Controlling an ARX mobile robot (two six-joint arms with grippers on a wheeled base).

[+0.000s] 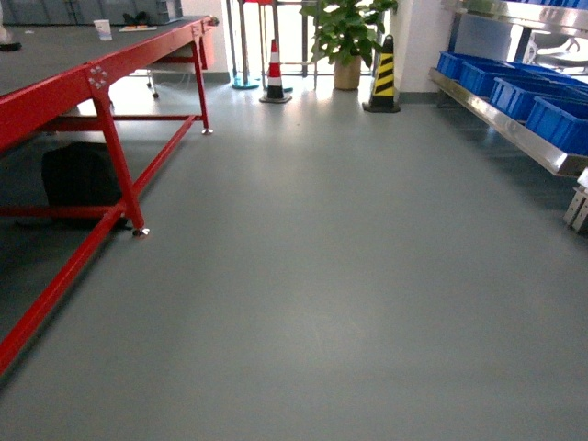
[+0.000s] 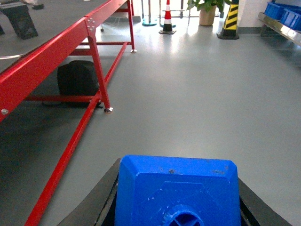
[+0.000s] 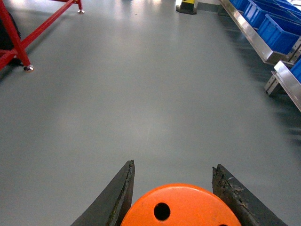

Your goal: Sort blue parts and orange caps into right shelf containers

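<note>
A bright-blue part fills the bottom of the left wrist view, held between the black fingers of my left gripper, which is shut on it. In the right wrist view an orange cap with holes in its flat top sits between the dark fingers of my right gripper, shut on it. The right shelf containers, blue crates, stand in a row on the steel shelf at the far right; they also show as blue crates. Neither gripper shows in the head view.
A long red-framed table runs along the left, with a black bag under it. At the back stand a traffic cone, a potted plant and a yellow-black striped post. Grey floor lies between.
</note>
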